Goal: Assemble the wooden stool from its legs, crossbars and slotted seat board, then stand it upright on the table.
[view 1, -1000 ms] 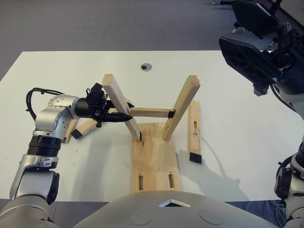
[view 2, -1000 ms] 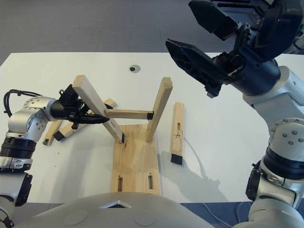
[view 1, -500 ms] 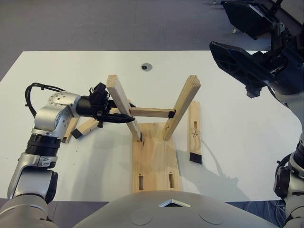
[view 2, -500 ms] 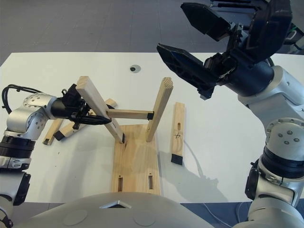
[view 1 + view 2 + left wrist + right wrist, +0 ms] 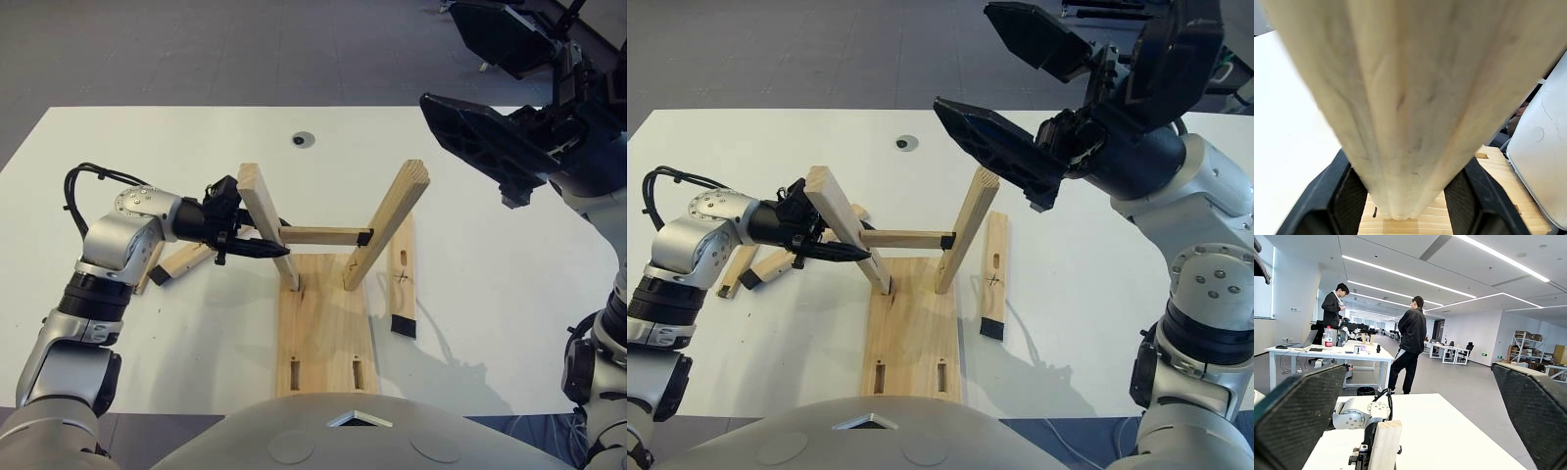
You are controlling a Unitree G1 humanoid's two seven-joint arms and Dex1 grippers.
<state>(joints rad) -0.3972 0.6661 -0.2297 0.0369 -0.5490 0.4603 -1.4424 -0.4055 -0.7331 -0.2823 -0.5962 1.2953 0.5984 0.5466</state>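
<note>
The left jaws are closed on the left pale wooden leg point(image 5: 263, 217), gripping it about midway along its length. In the left wrist view the leg sits squeezed between the two black pads point(image 5: 1349, 196). The right jaws are spread wide open, held high over the far right of the table, above the stool parts and touching none of them.

The gripped leg stands tilted, its top leaning far and left, and its foot meets the far-left end of the flat pale wooden seat board point(image 5: 323, 328). A thin wooden crossbar point(image 5: 318, 236) runs level from this leg to the right wooden leg point(image 5: 387, 225). That leg tilts the other way, with its foot at the board's far-right end.

The board lies flat on the white table point(image 5: 509, 323), close to the near edge, with two open slots point(image 5: 294, 370) at its near end. Just right of it lies a loose flat wooden piece with a slot and a black end point(image 5: 402, 279). Left of the left jaws, partly under the arm, lie more loose wooden pieces point(image 5: 181, 262). A small round grommet point(image 5: 300, 138) sits toward the far edge.
</note>
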